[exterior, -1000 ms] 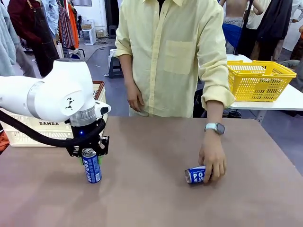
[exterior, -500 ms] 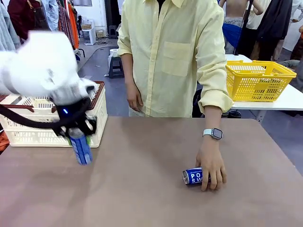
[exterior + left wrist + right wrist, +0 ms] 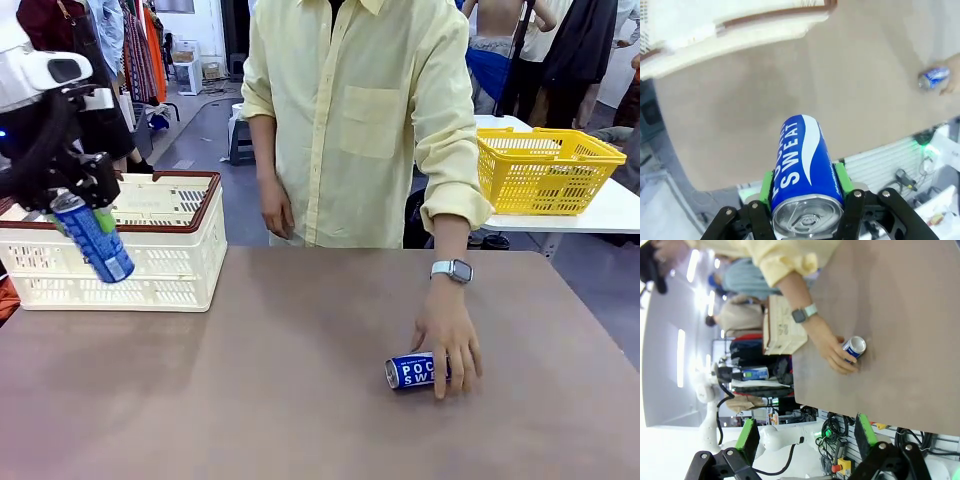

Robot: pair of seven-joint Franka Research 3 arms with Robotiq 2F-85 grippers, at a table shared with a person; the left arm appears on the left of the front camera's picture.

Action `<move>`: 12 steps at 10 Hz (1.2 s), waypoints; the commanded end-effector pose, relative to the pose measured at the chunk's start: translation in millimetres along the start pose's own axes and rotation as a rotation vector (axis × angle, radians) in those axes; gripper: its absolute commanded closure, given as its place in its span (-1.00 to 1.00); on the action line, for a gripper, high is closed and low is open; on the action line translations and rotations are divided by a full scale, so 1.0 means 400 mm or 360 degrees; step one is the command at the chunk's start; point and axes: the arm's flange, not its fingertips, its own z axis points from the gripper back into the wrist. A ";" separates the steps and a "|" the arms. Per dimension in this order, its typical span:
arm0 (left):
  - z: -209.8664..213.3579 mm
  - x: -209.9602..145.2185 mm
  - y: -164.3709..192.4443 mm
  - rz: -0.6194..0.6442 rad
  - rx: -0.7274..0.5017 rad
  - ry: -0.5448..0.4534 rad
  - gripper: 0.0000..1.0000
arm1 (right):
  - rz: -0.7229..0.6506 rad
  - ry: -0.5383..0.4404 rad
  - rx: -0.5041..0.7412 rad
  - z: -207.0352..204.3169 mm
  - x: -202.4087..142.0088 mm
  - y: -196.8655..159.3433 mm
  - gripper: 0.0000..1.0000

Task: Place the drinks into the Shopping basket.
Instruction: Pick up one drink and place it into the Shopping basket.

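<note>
My left gripper [image 3: 82,212] is shut on a blue Pocari Sweat can [image 3: 97,243], which hangs tilted in the air before the left part of the Shopping basket [image 3: 170,265]. In the left wrist view the can [image 3: 805,162] sits between the green pads [image 3: 766,186], with the basket [image 3: 765,22] above it. A second blue can [image 3: 408,371] lies on its side on the table at the right, under the person's hand [image 3: 450,340]. My right gripper [image 3: 806,432] stands open, well off from that can [image 3: 854,348] and with nothing between its fingers.
The cream basket stands at the table's far left edge. A yellow mesh basket [image 3: 545,165] rests on another table behind, at the right. The person stands at the far side, with one arm reaching onto the brown tabletop [image 3: 300,400].
My left arm has lifted the blue can off the table and carried it up and to the left, towards the basket. The person's hand stays on the lying can.
</note>
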 end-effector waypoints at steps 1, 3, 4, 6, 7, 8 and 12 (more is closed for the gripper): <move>0.004 0.032 -0.010 -0.0057 0.0071 -0.0081 1.00 | 0.0043 -0.0023 0.0042 0.002 0.006 0.009 -1.00; 0.004 0.032 -0.010 -0.0057 0.0071 -0.0081 1.00 | 0.0043 -0.0023 0.0042 0.002 0.006 0.009 -1.00; -0.008 0.004 -0.005 -0.0012 0.0020 -0.0008 1.00 | 0.0043 -0.0023 0.0042 0.002 0.006 0.009 -1.00; 0.084 0.204 0.098 0.0143 -0.0005 -0.0036 1.00 | 0.0043 -0.0023 0.0042 0.002 0.006 0.009 -1.00; 0.108 0.285 0.121 0.0068 0.0048 -0.0088 1.00 | 0.0043 -0.0023 0.0042 0.002 0.006 0.009 -1.00; 0.116 0.363 0.144 0.0064 0.0047 -0.0125 1.00 | 0.0043 -0.0023 0.0042 0.002 0.006 0.009 -1.00; 0.002 0.563 0.250 -0.0068 0.0145 -0.0134 1.00 | 0.0043 -0.0023 0.0042 0.002 0.006 0.009 -1.00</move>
